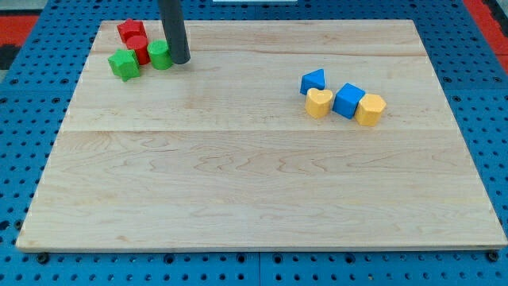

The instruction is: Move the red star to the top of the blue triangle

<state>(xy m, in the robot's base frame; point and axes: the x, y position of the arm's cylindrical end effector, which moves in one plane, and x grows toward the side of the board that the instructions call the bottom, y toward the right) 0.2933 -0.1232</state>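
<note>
A red star (131,31) lies at the view's top left of the wooden board (262,175). A second red block (140,49) sits just below it. A green star (124,64) and a green round block (159,56) flank that red block. My tip (181,59) stands right beside the green round block, on its right side, a little right of and below the red star. The blue triangle (313,80) lies far to the right, at the upper left end of its own cluster.
A yellow heart (319,103) sits just below the blue triangle. A blue cube (348,100) and a yellow block (371,109) follow to its right. A blue pegboard (24,159) surrounds the board.
</note>
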